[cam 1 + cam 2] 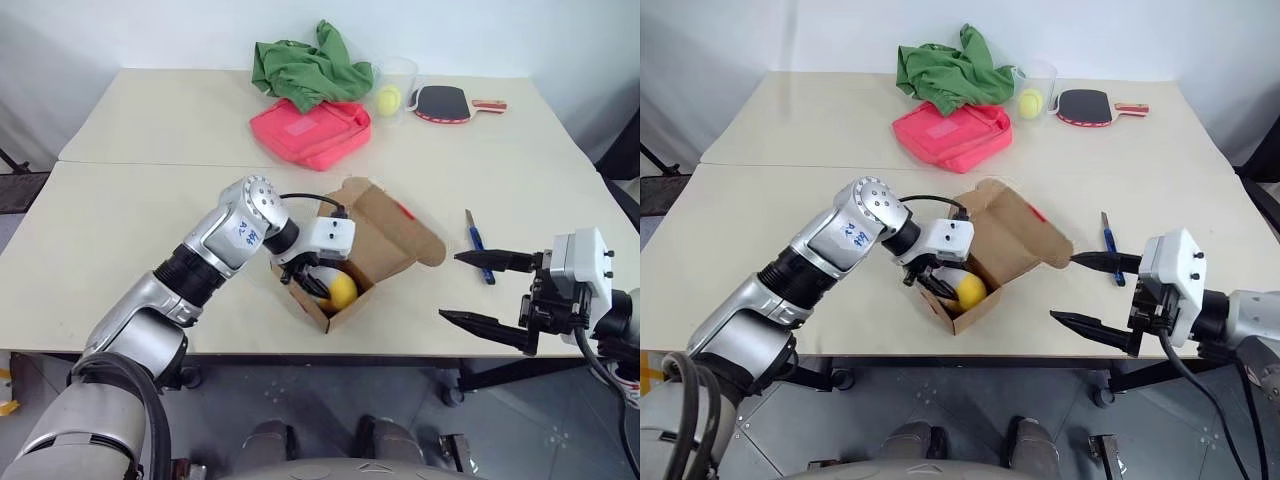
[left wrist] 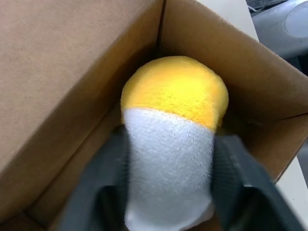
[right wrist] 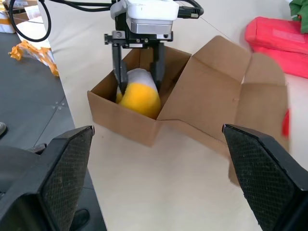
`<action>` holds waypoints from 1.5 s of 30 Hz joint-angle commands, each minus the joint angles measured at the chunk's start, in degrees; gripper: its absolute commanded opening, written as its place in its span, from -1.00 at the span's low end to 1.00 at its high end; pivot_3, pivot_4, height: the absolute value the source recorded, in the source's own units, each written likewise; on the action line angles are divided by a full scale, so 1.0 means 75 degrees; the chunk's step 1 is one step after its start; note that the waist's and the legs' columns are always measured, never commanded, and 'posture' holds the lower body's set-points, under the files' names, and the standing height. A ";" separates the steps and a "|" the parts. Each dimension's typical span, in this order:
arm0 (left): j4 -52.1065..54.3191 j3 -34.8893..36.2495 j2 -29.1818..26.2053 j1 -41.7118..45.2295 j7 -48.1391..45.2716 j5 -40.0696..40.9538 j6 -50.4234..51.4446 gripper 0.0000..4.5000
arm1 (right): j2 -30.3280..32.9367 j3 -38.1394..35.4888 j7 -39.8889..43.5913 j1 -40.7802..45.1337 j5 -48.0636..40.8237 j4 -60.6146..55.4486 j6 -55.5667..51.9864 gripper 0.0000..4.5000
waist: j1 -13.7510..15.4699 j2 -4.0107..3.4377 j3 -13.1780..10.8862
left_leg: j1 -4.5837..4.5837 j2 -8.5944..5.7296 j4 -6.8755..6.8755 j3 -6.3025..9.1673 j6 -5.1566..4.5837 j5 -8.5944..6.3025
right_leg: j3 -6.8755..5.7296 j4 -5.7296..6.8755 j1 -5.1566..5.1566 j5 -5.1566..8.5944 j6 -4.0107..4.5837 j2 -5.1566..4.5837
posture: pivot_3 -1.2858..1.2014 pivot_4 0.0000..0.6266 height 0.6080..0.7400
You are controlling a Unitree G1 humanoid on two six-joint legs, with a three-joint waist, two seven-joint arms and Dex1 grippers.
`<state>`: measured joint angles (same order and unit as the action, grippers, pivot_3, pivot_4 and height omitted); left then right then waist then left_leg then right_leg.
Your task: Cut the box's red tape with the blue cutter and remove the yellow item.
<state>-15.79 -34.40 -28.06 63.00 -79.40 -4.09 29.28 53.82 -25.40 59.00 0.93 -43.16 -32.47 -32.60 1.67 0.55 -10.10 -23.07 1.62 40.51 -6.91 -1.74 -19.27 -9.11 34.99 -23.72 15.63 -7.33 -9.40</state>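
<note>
left hand point(image 3: 137, 77) down inside the box point(image 3: 144, 110)

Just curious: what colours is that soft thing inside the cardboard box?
The yellow item is yellow on one end and white on the other, clearest in the left wrist view.

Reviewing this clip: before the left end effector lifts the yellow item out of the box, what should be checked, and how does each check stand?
1. Box open, flaps folded back: ok.
2. Left end effector astride the yellow item, a finger on each side: ok.
3. Grip firm enough to lift: cannot tell.
4. Space above the box free: ok.
5. Right end effector open and apart from the box: ok.
6. Blue cutter on the table, beside the box: ok.
</note>
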 commanded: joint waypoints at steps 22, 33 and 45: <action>-0.1062 0.2337 0.0084 0.1601 0.0329 0.0959 0.0348 -0.96 | 0.0140 0.0656 0.0427 0.1745 0.0108 0.1183 0.0306 1.00 | -0.0028 0.0001 -0.0001 | -0.0003 0.0000 0.0010 -0.0004 -0.0004 -0.0002 | -0.0001 0.0007 0.0001 0.0000 0.0000 0.0000 | 0.03 -0.52 1.00; -0.0273 0.3487 -0.2150 0.0386 0.2179 0.0599 0.2370 -0.96 | -0.0136 0.1835 0.0919 0.3569 0.0320 0.2290 0.0521 1.00 | -0.0157 -0.0006 -0.0005 | 0.0002 0.0004 0.0008 -0.0002 -0.0003 -0.0002 | 0.0006 0.0024 -0.0008 0.0000 -0.0001 0.0000 | 0.03 -0.52 1.00; 0.1880 0.4378 -0.3099 -0.2836 0.3599 0.1115 0.4914 -0.96 | -0.0933 0.3125 0.1159 0.5743 0.0592 0.3482 -0.0051 1.00 | -0.0142 0.0011 -0.0017 | -0.0001 0.0008 0.0025 0.0017 0.0004 -0.0003 | 0.0012 0.0070 -0.0010 0.0000 -0.0001 0.0000 | 0.03 -0.52 1.00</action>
<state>-4.25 -3.24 -50.29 42.91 -53.52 3.34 64.08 46.67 -1.67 67.09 42.20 -38.88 -6.45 -32.60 0.61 0.64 -10.22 -23.07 1.68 40.70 -6.80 -1.70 -19.29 -9.02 35.53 -23.80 15.63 -7.34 -9.40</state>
